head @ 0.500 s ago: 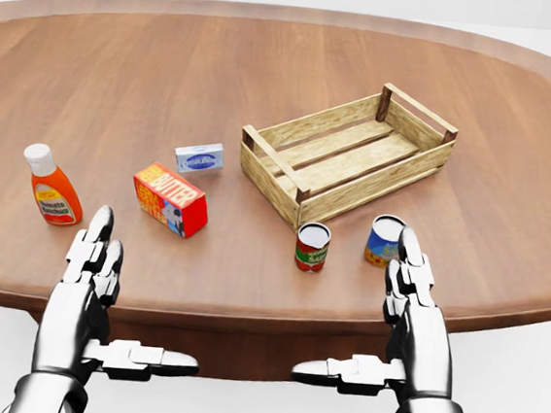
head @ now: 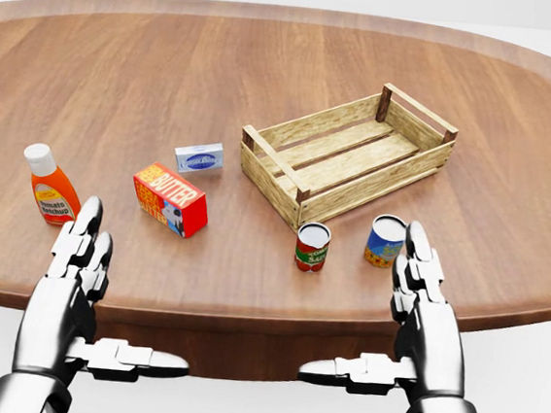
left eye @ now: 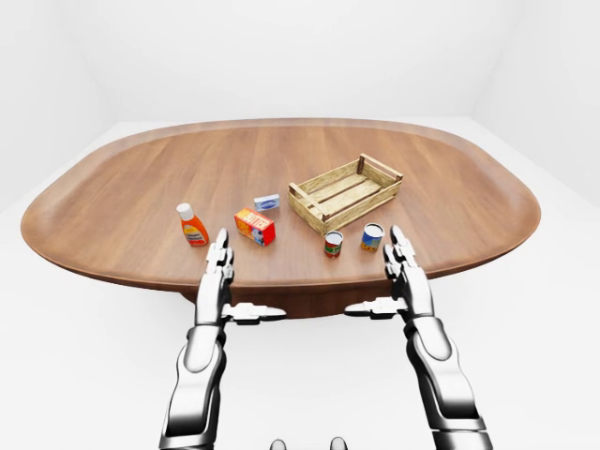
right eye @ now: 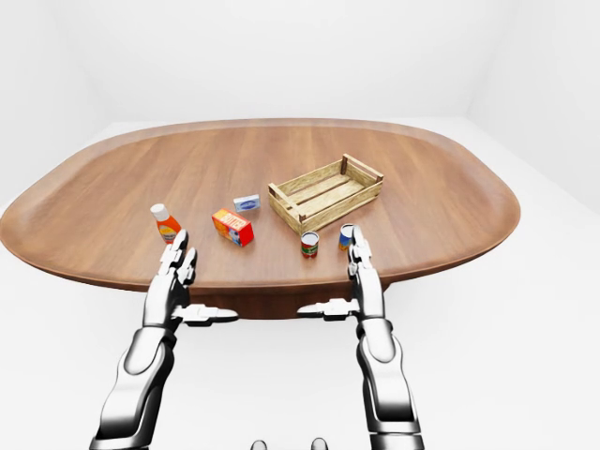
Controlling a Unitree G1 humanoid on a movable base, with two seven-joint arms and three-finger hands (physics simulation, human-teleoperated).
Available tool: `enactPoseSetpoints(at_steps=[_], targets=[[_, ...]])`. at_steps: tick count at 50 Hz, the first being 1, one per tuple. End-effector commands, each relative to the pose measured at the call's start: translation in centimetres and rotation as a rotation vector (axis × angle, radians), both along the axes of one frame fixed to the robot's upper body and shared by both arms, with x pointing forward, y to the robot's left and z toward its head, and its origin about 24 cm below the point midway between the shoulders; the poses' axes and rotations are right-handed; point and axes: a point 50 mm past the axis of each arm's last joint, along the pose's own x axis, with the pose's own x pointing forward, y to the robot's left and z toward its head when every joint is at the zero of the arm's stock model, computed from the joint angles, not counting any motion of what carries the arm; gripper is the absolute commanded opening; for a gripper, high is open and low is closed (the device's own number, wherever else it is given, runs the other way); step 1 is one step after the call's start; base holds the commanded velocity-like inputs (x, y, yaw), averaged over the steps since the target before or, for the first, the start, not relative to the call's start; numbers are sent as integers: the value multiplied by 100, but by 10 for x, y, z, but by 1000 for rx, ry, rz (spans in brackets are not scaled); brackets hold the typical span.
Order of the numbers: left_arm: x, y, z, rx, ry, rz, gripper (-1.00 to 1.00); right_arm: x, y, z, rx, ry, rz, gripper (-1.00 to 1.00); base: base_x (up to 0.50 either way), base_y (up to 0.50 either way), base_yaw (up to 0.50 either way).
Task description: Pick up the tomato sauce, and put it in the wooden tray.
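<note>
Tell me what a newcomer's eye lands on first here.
The two silver hands, left hand and right hand, held open and empty at the bottom of the head view over the table edge. Next, the wooden tray right of centre, then the orange tomato ketchup bottle standing far left.

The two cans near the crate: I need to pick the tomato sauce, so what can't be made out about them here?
- Red can: label print too small, head view.
- Blue can: label too small; right hand overlaps its side.
- Both eye views: cans tiny.
- Wooden crate: near inner wall hidden by its own slats.
</note>
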Motion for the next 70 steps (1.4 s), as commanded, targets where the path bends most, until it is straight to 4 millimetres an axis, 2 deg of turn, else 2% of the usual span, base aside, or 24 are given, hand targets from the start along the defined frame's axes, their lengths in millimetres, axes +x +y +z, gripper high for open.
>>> enactPoseSetpoints(at_steps=[1, 7, 22, 32, 70], targets=[[-7, 1, 22, 20, -93, -7, 100, -5, 0, 18, -9, -67, 5, 100, 0, 0, 0], [-15, 1, 42, 29, -178, -15, 100, -9, 0, 30, -12, -116, 9, 100, 0, 0, 0], [-26, 1, 67, 47, -289, -24, 100, -17, 2, 51, -22, -208, 20, 100, 0, 0, 0], [-26, 1, 67, 43, -290, -29, 100, -22, 4, 54, -26, -221, 53, 100, 6, 0, 0], [-26, 0, 65, 42, -282, -34, 100, -20, 4, 50, -44, -203, 40, 100, 50, 0, 0]])
